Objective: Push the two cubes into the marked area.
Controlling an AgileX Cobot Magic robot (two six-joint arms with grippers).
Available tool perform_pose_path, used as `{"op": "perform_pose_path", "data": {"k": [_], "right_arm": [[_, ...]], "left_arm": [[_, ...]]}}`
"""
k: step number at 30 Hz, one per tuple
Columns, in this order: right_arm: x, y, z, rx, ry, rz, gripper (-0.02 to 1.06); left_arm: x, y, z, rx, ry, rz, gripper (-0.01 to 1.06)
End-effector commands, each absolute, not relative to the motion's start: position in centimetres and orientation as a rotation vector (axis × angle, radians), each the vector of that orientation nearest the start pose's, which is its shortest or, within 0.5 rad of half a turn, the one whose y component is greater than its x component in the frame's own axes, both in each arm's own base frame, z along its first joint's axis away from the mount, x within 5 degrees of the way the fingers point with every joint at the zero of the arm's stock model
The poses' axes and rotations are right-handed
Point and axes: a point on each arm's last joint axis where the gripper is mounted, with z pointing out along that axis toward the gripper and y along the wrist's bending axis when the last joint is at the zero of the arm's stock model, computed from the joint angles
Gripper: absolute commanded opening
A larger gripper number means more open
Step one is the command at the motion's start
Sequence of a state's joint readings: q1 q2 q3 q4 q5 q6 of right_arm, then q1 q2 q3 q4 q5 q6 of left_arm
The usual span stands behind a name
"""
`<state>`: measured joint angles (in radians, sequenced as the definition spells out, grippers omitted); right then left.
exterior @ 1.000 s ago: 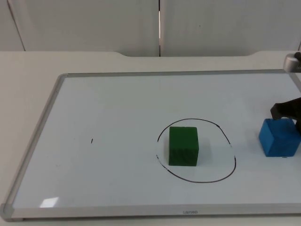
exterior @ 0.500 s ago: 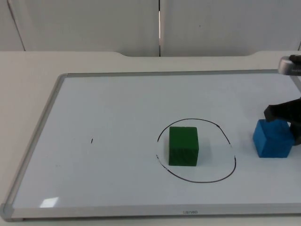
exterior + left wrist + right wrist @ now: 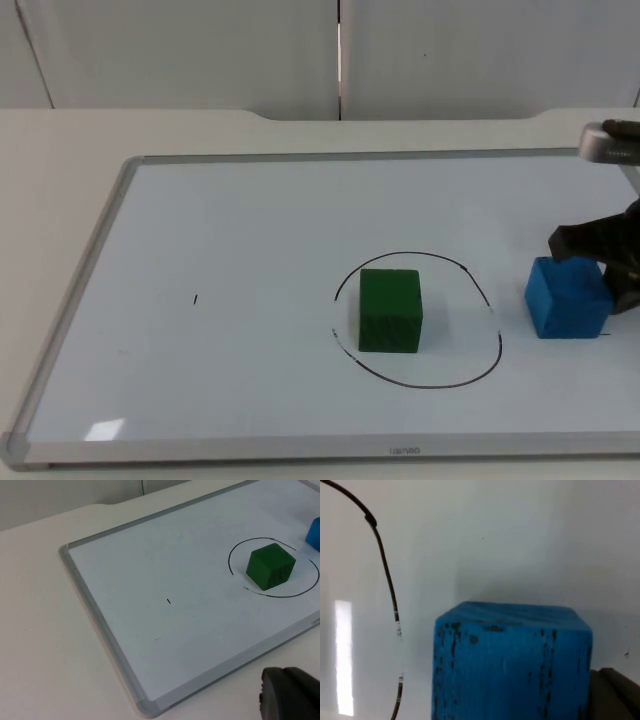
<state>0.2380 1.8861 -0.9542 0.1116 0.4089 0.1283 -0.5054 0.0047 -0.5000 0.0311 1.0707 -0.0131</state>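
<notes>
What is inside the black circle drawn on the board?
Only the green cube sits inside the circle. The blue cube is just outside it, with the right gripper behind it. The bit of board under the green cube is hidden.

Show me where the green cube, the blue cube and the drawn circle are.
green cube (image 3: pixel 390 310), top view, on its front face.
blue cube (image 3: pixel 566 300), top view, on its front face.
drawn circle (image 3: pixel 420 384), top view, on its near line.

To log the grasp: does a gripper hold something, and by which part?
Neither holds anything: the right gripper is against the blue cube, on the side away from the circle.
</notes>
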Motion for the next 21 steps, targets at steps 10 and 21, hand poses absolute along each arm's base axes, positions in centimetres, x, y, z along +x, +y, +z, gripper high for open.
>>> {"op": "perform_pose_path", "data": {"k": [10,21], "right_arm": [[32.3,9.6,12.2,-0.073,2.821,0.180,0.00],[31.9,12.4,12.4,-0.160,2.764,0.217,0.00]], "left_arm": [[-0.3,0.4,27.5,0.510,2.012,-0.293,0.00],[-0.3,0.4,27.5,0.510,2.012,-0.293,0.00]]}}
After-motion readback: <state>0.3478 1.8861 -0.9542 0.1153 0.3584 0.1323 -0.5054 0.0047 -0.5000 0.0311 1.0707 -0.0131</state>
